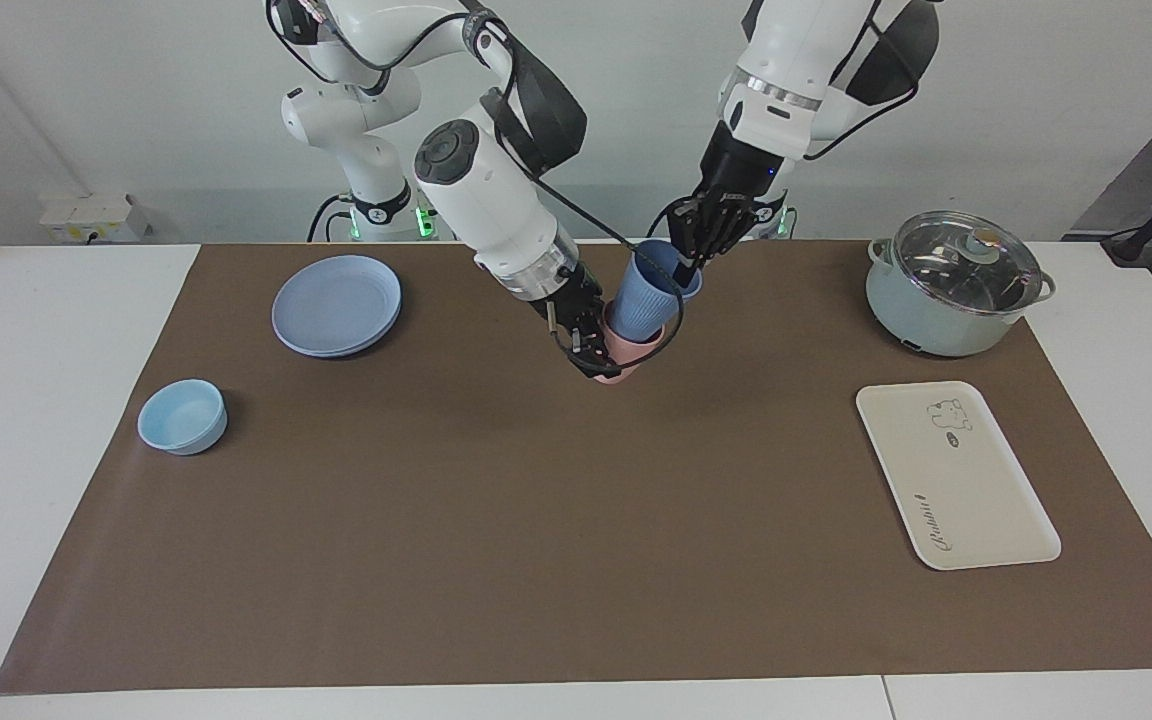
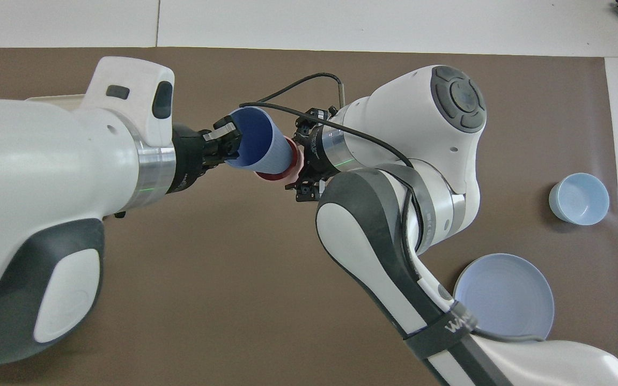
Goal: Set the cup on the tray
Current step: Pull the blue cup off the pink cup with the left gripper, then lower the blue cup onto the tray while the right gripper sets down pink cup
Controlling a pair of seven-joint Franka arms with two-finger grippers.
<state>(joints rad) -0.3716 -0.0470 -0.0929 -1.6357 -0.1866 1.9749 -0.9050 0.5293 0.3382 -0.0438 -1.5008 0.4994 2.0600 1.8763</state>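
White bench (image 1: 56, 480), brown mat (image 1: 496, 520).
On the mat: tray (image 1: 956, 478), pot (image 1: 954, 284), plate (image 1: 336, 304), bowl (image 1: 182, 416).

Facing camera high; overhead steep — both share mat (image 1: 496, 520).

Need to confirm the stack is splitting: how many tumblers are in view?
2. The blue cup is tilted in the left gripper, partly out of the pink tumbler, which the right gripper holds.

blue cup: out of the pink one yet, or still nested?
Partly out. The blue cup is tilted, its base still inside the pink cup's rim; left gripper pinches its rim, right gripper holds the pink cup.
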